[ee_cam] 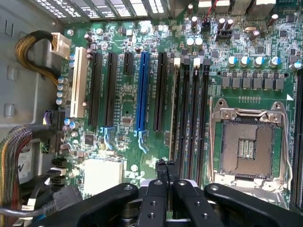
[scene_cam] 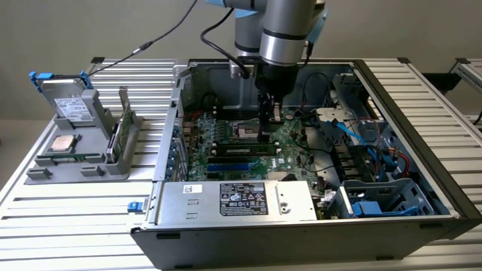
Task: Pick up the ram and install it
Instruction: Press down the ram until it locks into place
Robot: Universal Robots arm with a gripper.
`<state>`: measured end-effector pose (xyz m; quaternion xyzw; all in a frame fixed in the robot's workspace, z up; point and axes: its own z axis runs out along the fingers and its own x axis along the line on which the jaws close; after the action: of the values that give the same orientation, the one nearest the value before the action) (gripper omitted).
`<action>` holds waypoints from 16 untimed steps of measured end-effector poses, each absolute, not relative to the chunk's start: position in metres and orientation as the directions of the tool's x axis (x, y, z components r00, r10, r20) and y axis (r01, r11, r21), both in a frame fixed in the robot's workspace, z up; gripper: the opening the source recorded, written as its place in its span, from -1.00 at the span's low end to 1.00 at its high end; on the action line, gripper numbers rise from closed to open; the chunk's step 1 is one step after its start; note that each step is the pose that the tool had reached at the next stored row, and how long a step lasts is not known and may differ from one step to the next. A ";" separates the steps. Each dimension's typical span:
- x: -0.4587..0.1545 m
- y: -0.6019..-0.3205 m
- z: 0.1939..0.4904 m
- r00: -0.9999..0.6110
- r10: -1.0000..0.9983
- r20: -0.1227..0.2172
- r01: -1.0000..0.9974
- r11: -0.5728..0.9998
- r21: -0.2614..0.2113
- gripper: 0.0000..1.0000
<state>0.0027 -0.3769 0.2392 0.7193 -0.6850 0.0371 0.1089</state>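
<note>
The hand (scene_cam: 265, 134) (ee_cam: 166, 166) hangs low inside the open computer case (scene_cam: 301, 243), its fingers (ee_cam: 161, 166) pressed together and holding nothing, tips just above the motherboard (ee_cam: 128, 94) beside the empty processor socket (ee_cam: 247, 144). The ram (scene_cam: 241, 150) (ee_cam: 175, 113) appears to sit edge-up in one of the long black slots, close by the fingertips. The case stands on the slatted worktop (scene_cam: 75, 209).
</note>
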 end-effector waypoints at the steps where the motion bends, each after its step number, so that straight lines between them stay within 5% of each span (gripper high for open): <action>1: 0.003 -0.377 0.237 0.059 -0.978 0.202 -0.994 -0.038 0.106 -0.80; 16: 0.003 -0.377 0.223 0.059 -0.978 0.199 -0.994 -0.038 0.106 -0.80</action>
<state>0.0028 -0.3769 0.2227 0.7196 -0.6851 0.0357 0.1074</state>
